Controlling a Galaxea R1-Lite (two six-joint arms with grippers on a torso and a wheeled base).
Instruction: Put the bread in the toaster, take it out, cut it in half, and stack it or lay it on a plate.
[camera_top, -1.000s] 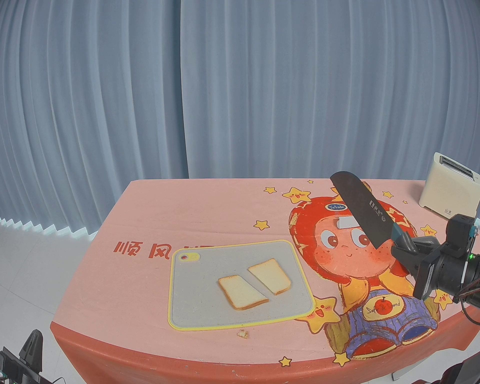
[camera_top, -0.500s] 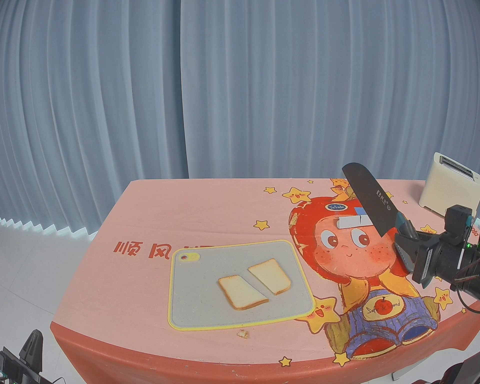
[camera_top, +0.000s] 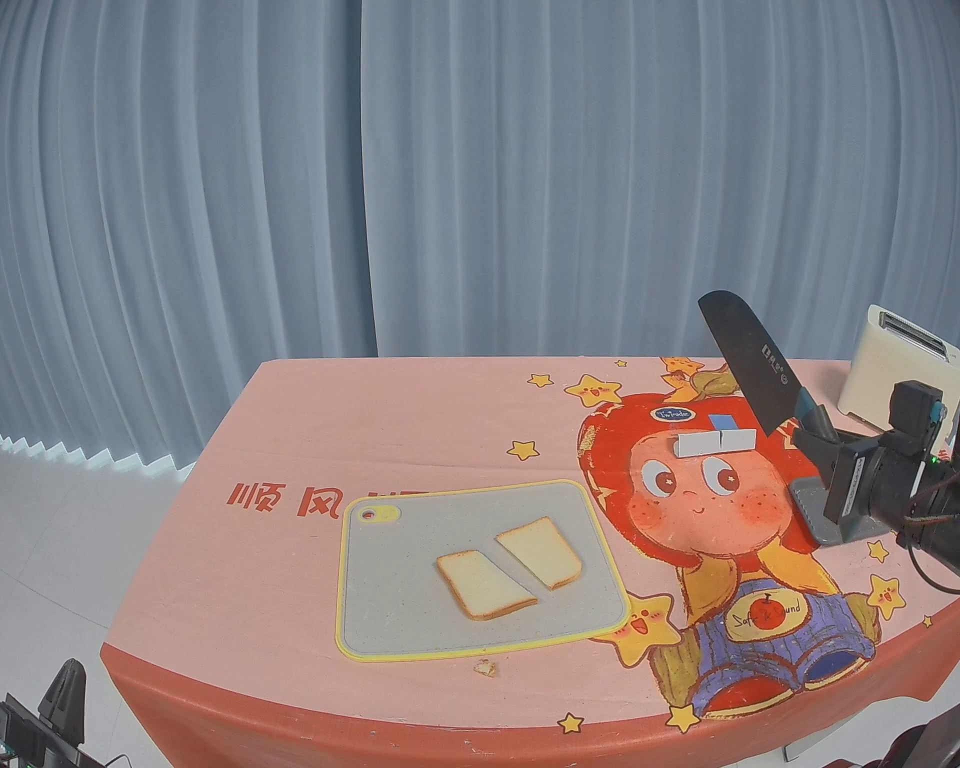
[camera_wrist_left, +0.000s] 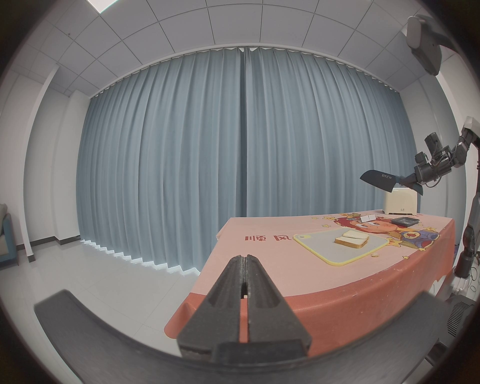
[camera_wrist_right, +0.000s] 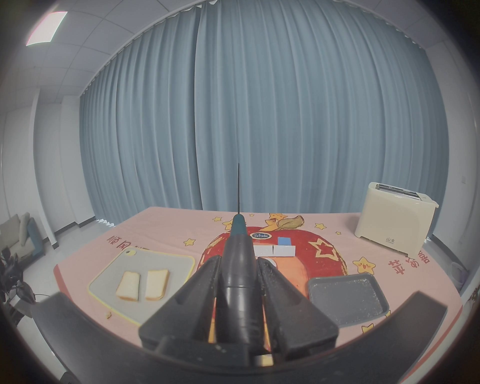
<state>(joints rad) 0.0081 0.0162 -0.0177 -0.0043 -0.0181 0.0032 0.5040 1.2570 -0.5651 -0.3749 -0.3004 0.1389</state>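
Two toasted bread halves lie side by side on the grey, yellow-rimmed cutting board, also seen as bread halves in the right wrist view. My right gripper hovers over the table's right side, shut on the handle of a black-bladed knife. The blade points up and away toward the curtain. The cream toaster stands at the back right corner. My left gripper is shut on nothing, low and off the table's front left corner.
A dark grey tray lies on the table under my right gripper. Small white and blue blocks sit on the cartoon print mid-table. A crumb lies in front of the board. The cloth's far left is bare.
My right gripper has carried the knife up and to the right, farther from the cutting board, and the blade now stands steeper. The bread and the left arm have not moved.
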